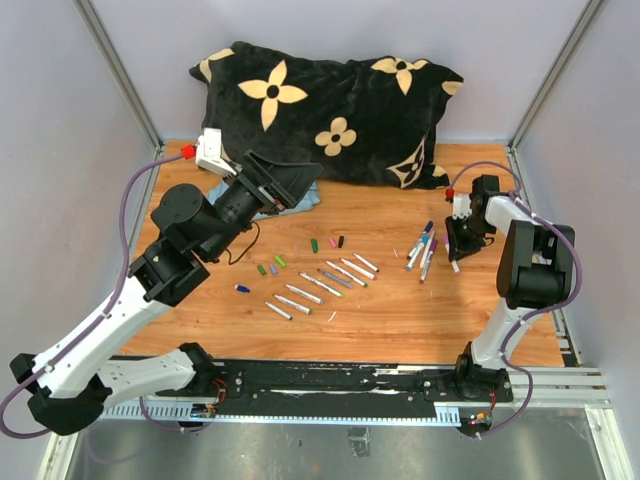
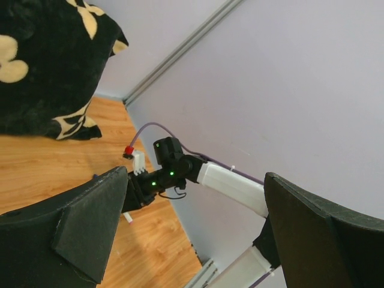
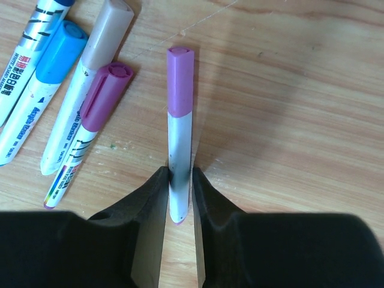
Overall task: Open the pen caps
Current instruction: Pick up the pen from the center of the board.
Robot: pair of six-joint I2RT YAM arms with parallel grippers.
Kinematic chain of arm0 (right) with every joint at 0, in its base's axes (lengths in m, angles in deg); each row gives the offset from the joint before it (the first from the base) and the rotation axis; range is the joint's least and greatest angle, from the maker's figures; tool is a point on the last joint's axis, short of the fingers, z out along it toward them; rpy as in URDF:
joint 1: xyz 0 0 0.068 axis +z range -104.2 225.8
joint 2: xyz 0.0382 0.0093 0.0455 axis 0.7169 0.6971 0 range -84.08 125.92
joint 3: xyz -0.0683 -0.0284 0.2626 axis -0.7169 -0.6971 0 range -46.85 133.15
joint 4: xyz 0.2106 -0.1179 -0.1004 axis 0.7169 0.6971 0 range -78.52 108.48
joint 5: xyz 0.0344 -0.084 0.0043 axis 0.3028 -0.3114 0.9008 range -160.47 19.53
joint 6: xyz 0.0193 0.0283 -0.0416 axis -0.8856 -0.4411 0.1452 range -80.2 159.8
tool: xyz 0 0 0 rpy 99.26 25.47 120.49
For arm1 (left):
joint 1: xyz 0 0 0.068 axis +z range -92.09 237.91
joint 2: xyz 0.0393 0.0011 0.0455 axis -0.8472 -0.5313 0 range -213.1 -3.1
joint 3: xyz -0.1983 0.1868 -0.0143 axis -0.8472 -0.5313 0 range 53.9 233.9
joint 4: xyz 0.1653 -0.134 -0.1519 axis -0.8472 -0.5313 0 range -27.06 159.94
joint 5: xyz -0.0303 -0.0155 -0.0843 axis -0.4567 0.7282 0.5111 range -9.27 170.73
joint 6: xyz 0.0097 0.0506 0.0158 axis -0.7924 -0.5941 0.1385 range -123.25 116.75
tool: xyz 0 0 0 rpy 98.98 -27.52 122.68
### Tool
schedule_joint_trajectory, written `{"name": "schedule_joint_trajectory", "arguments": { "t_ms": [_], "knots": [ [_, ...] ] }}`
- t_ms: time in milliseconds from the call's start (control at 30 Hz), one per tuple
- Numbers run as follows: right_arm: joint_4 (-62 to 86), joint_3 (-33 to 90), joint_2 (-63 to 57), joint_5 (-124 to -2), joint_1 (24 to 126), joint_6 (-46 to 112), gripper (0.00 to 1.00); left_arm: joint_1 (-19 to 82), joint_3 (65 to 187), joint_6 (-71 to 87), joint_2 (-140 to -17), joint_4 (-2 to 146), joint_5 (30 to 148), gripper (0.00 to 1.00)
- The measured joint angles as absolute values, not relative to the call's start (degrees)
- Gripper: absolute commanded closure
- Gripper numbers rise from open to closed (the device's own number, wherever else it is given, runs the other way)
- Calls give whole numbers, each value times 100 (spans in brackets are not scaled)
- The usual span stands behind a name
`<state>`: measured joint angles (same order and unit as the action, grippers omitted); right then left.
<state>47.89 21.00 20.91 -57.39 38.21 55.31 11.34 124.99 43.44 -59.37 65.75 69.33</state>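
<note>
1. From the top, the right gripper (image 1: pixel 455 248) is low on the wooden table (image 1: pixel 400 320), on the right side. It is just beside a heap of capped pens (image 1: pixel 424 250). The heap is too bunched up to count from here.
2. In the middle of the table lies a slanted row of bare pens (image 1: pixel 322 286), about eight of them. The loose caps (image 1: pixel 280 261) sit near this row. I count three green, one blue, one purple, one pink and one black. They are well apart from both grippers.
3. The left gripper (image 1: pixel 300 185) is up in the air over a blue cloth (image 1: pixel 310 198), next to one black pillow (image 1: pixel 330 110) with cream flowers. It is far from all the caps.
4. In the left wrist view, the left gripper (image 2: pixel 197 180) is wide open. Its two dark fingers (image 2: pixel 78 222) stand far apart with nothing between them. Past them you can see the right arm (image 2: pixel 180 171) and a corner of the pillow (image 2: pixel 42 60).
5. In the right wrist view, the right gripper (image 3: pixel 180 192) is narrow. Its fingers (image 3: pixel 144 228) pinch the white end of one pen (image 3: pixel 180 150) lying on the table. The purple cap (image 3: pixel 180 81) is on the far end of this pen, away from the fingers.
6. Four more pens lie to the left, each with its cap on. There is one light blue cap (image 3: pixel 60 42), one dark blue cap (image 3: pixel 51 3) at the edge, one pale cap (image 3: pixel 111 21) and one dark pink cap (image 3: pixel 105 90).
</note>
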Motion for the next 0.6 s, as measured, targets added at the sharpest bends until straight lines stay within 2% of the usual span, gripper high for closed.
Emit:
{"name": "schedule_joint_trajectory", "arguments": {
  "t_ms": [133, 267, 600],
  "knots": [
    [4832, 2148, 2126, -5846, 3873, 5555, 86, 1134, 11887, 3975, -5629, 6883, 6931, 1],
    [4859, 2170, 2137, -5914, 3888, 5594, 94, 1134, 10700, 3520, -5065, 7084, 6835, 1],
    [4876, 2177, 2124, -5879, 3888, 5657, 99, 1134, 8471, 3151, -4901, 7874, 7042, 1]
  ]
}}
